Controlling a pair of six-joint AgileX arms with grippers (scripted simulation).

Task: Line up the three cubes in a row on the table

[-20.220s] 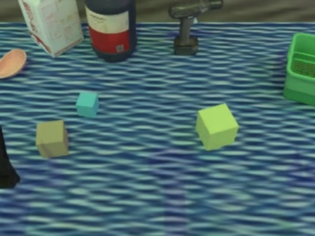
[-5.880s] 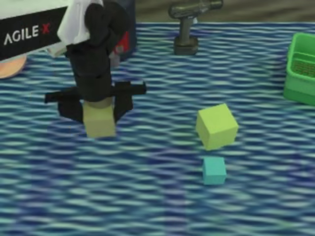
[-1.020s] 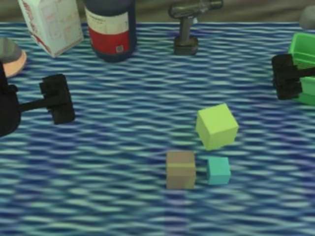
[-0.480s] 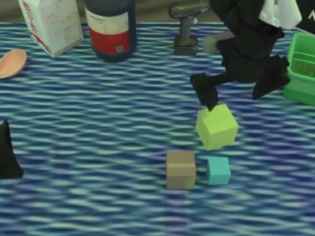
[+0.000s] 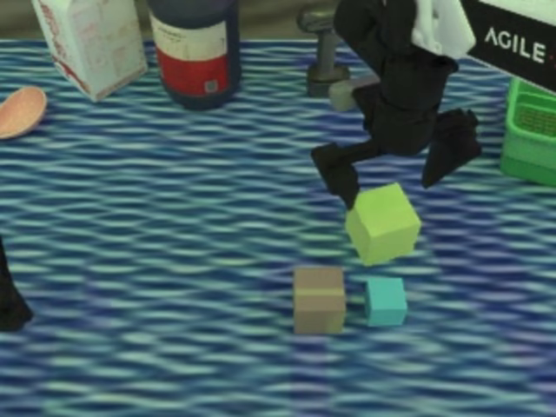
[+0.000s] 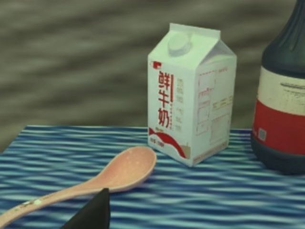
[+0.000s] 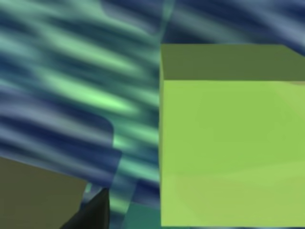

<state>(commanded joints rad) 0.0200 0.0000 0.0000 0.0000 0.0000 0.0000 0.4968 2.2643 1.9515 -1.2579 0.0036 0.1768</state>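
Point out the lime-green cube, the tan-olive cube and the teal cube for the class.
lime-green cube (image 5: 383, 222): top view, middle of its top face.
tan-olive cube (image 5: 319, 300): top view, centre of its visible faces.
teal cube (image 5: 386, 301): top view, middle of its top face.

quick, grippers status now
Left gripper: parked at the table's left edge, cannot be told.
Right gripper: open above the lime-green cube, holding nothing.

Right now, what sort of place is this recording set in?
Probably a rendered tabletop test scene with kitchen clutter: a ripple-patterned table holding a milk carton, a pink spoon and plain cubes such as the lime-green cube.
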